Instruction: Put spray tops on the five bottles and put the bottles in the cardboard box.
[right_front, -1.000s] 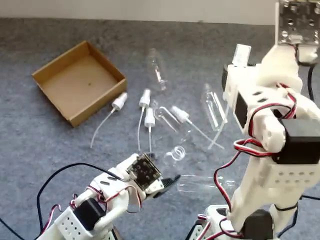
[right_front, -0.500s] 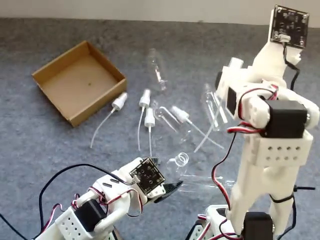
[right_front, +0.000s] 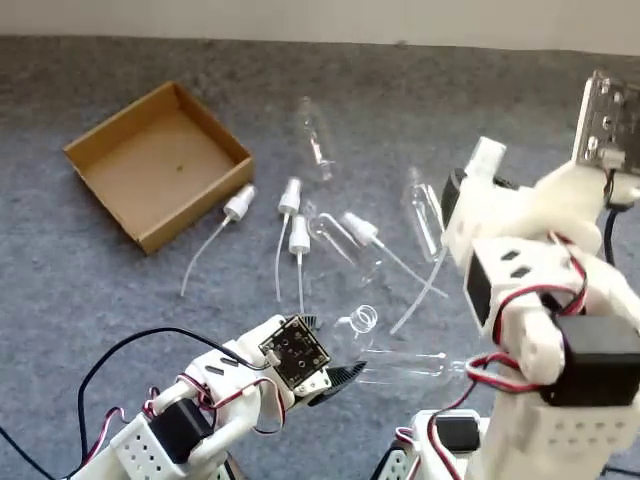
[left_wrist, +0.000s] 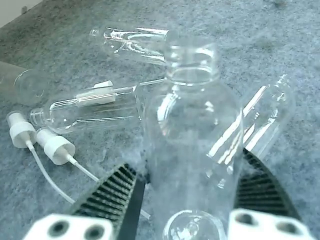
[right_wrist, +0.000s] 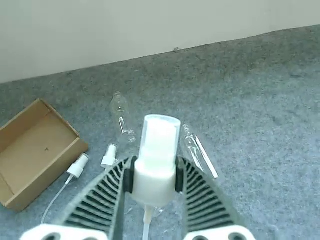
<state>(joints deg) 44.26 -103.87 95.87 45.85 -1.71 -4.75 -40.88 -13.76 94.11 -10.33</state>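
We see the left gripper (left_wrist: 191, 175) clenched on a clear bottle (left_wrist: 192, 125), with its ribbed black jaws pressed against the bottle's two sides. The bottle is colourless and see-through. It has a round body, sloping shoulders and a short open neck with no top on it, and bright glints run down its wall. In the high view it sits at about 6 o'clock on the table, with its open mouth pointing away from the arm toward roughly 2 o'clock.

The right gripper (right_wrist: 155, 175) grasps a white spray top (right_wrist: 156, 150) by its collar. The nozzle cap stands above the jaws and a thin dip tube (right_front: 420, 295) hangs below. In the high view this top is held up at about 3 o'clock, and the tube slants down toward 7 o'clock. Its lower end is near the held bottle's mouth, not in it.

Four loose bottles lie on the grey carpet (right_front: 500, 80). One bottle (right_front: 312, 135) is at 12 o'clock, another bottle (right_front: 425, 215) is at 2 o'clock and a third bottle (right_front: 335, 235) is near the centre. A fourth bottle (right_front: 405, 365) is at 5 o'clock, just beside the left gripper. Four loose spray tops lie around the centre, among them a spray top (right_front: 238, 203) nearest the cardboard box (right_front: 200, 212), which sits open-topped at 10 o'clock.
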